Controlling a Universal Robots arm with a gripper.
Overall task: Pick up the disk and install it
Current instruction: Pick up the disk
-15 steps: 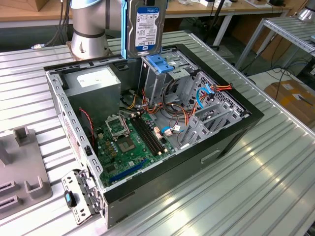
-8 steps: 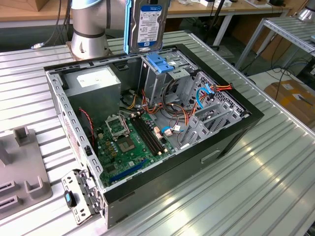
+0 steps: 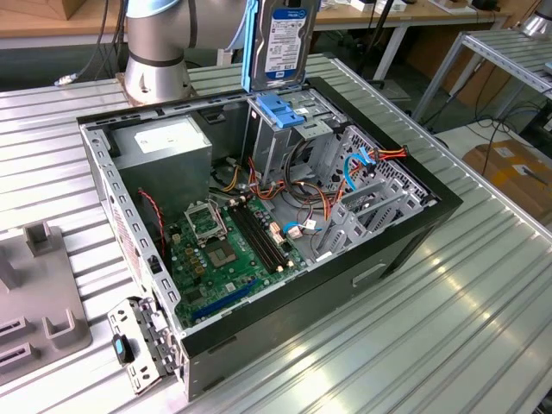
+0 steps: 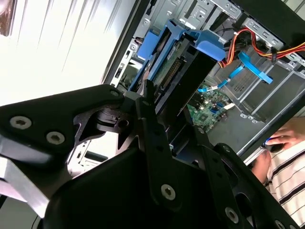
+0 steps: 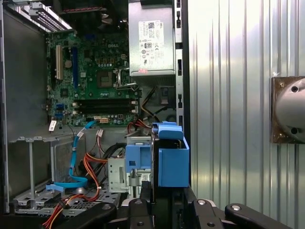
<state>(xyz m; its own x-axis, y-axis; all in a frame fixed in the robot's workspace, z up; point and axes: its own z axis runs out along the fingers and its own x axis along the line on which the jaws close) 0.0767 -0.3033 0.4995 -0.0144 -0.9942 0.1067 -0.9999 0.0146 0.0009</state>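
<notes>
My gripper (image 5: 167, 210) is clamped on the disk (image 3: 289, 39), held upright just above the cage (image 3: 272, 151), and I judge a slight tilt could jam its blue rail (image 3: 250, 43) on the cage rim or snag the cables (image 3: 326, 203).

Soft, bright light from above is washing evenly over the exterior view, laying a pale sheen on the ribbed silver metal tabletop (image 3: 483, 328) and lighting the white label of the flat silver-grey disk (image 3: 289, 39), while the open black computer case (image 3: 397, 250) is holding only mild shade inside. In the second wrist view the tabletop (image 4: 62, 43) is blowing out to plain white, and against it the black gripper (image 4: 169, 107) is sitting in near silhouette. In the first wrist view streaks of glare are running along the tabletop (image 5: 228, 95).
</notes>
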